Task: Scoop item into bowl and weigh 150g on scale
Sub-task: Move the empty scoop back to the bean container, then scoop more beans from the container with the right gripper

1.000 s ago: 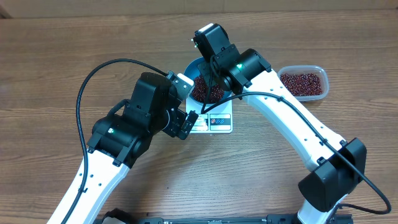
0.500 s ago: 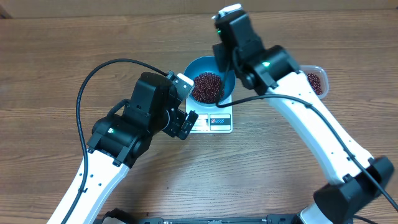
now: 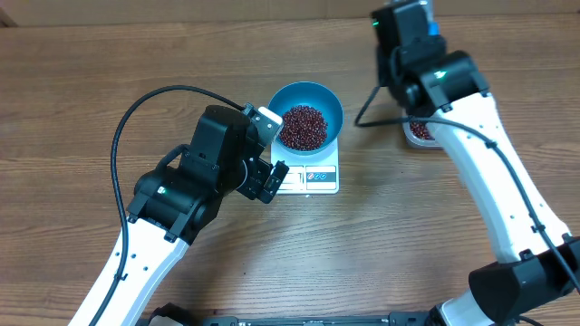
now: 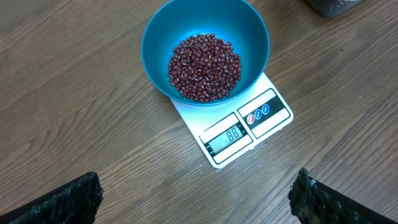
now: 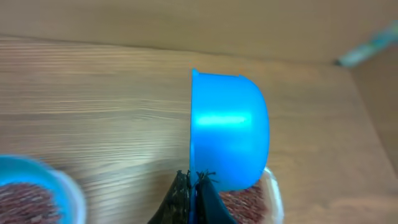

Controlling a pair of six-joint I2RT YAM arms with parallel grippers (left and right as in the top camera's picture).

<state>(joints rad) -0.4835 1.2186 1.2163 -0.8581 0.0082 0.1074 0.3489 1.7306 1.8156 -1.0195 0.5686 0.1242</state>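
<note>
Mia: Start on the left. What is the left tool (image 4: 196,193) doing?

Ben: Not much. Its fingers (image 4: 68,202) are spread wide apart and hold nothing. It hangs over the bench (image 4: 74,124).

Mia: Where are the beans?

Ben: A pile of beans (image 4: 205,65) sits in the blue bowl (image 4: 249,25), out in front of that tool. The bowl stands on the white scale (image 4: 258,115), just ahead of the spread fingers. The little screen (image 4: 227,135) looks like it says 88, so I think more beans are needed.

Mia: Now the right side?

Ben: The right tool (image 5: 189,186) is clenched on the blue scoop (image 5: 229,130), gripping it by its near end. The scoop lies on its side, just past the fingertips. Under it is the clear tub (image 5: 272,186), with more beans in it.

Mia: How should it scoop well?

Ben: I'd tip the open side down into the beans, push in, then turn it flat so none roll off. Lift slowly. Carry it over the middle of the bowl before tipping. Close to the right weight, take little scoops and watch the screen.

Mia: What can't we see?

Ben: The inside of the scoop, so I can't tell if it is empty. From above, the right arm (image 3: 471,154) covers its tool and most of the tub. In the right wrist view, the tub is cut off at the bottom edge.
</note>
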